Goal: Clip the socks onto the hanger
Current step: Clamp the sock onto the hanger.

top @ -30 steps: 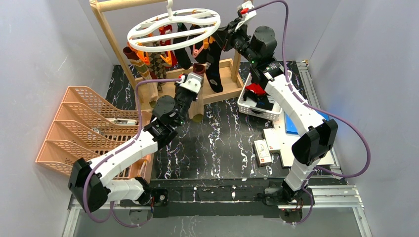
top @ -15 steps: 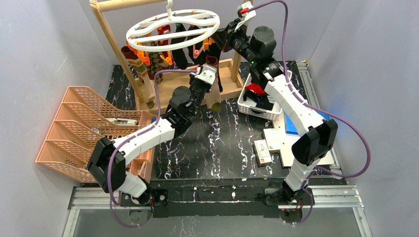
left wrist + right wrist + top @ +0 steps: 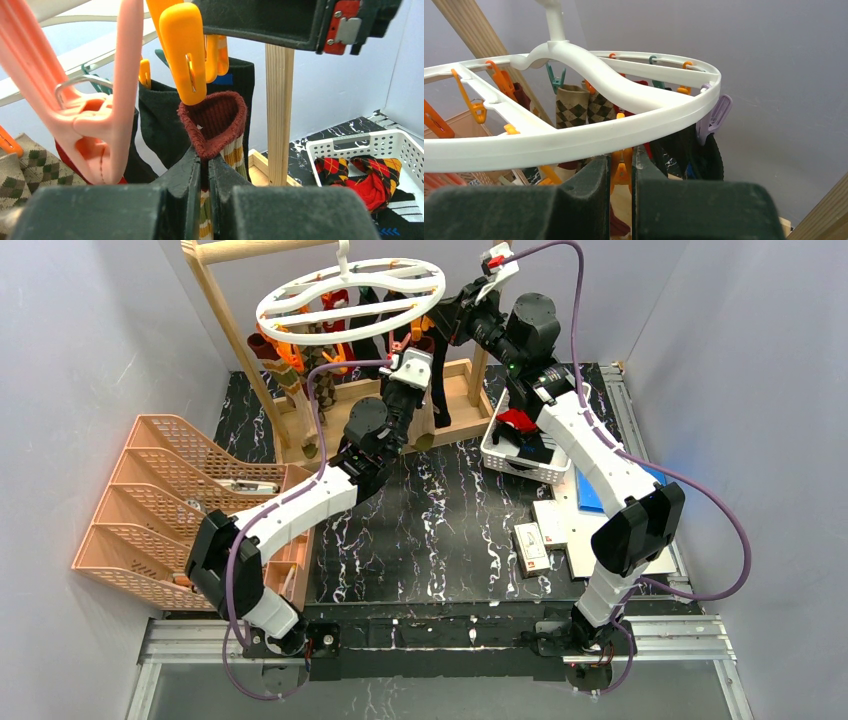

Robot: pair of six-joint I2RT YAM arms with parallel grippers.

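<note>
left arm raised toward hanger (image 3: 574,135) since a second ago | left gripper (image 3: 202,167) pinching maroon-cuffed sock (image 3: 215,120), long axis vertical, cuff up | orange clip (image 3: 184,55) just above cuff, 12 o'clock | right gripper (image 3: 621,172) pinching that clip at ring's 3 o'clock rim

Counts: 1 hanger (image 3: 574,136), 1 wooden frame (image 3: 278,115), 1 white basket (image 3: 360,147), 1 peach rack (image 3: 150,490) with 4 tiers. 1 brown-cuffed sock (image 3: 215,117) off the ring, 2 socks in basket (image 3: 370,175) showing, hung socks (image 3: 573,106) about 6. They overlap, so no exact number.
</note>
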